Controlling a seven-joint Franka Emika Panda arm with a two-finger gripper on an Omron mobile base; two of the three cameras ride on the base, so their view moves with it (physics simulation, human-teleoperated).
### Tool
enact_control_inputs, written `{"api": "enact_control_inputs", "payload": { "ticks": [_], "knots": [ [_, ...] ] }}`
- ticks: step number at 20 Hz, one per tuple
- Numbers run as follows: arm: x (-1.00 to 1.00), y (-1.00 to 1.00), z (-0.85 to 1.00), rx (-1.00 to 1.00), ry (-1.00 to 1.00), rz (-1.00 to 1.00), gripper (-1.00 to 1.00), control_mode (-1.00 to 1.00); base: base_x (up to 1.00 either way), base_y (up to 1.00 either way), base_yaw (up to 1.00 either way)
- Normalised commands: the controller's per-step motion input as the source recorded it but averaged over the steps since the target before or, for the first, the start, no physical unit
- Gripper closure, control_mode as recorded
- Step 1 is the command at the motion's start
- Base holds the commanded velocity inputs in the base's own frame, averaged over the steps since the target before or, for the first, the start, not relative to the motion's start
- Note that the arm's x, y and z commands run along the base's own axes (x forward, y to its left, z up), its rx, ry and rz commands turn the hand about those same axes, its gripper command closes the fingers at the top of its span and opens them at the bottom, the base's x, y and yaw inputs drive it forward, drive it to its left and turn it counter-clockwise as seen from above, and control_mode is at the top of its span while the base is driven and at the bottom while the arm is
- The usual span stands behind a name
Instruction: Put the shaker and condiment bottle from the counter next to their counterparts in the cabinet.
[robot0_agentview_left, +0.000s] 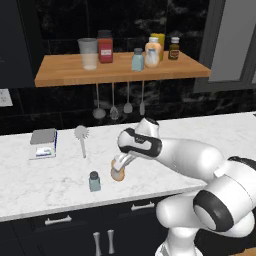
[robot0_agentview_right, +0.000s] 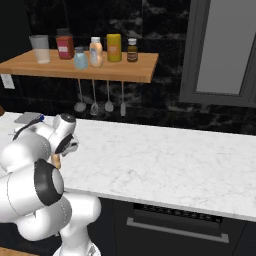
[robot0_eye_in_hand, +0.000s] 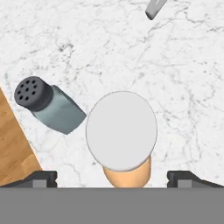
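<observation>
The wide-open gripper (robot0_eye_in_hand: 112, 177) hangs over the condiment bottle (robot0_eye_in_hand: 121, 138) on the counter (robot0_agentview_left: 30, 180), the shaker (robot0_agentview_left: 94, 181) just beside and a brush (robot0_agentview_left: 81, 139) farther off.

The jaws stand wide on either side of the rounded orange-tan bottle with a pale cap (robot0_eye_in_hand: 122, 135), with bare white marble tabletop (robot0_eye_in_hand: 175, 87) around it. The small teal glass shaker with a dark perforated cap (robot0_eye_in_hand: 50, 105) stands just beside it, crowding that side.

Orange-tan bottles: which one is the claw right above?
The condiment bottle on the counter, under the open gripper; its twin stands on the shelf.
</observation>
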Motion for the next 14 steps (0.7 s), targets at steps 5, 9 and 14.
{"api": "enact_control_inputs", "payload": {
  "ticks": [5,9,14],
  "knots": [
    [0.39,0.03,-0.32,0.00,0.01,0.00,-1.00,-1.00,0.00,0.00,0.00],
    [0.40,0.11,-0.30,0.00,0.00,0.00,-1.00,-1.00,0.00,0.00,0.00],
    [0.00,0.01,-0.06,0.01,0.02,0.00,-1.00,-1.00,0.00,0.00,0.00]
  ]
}}
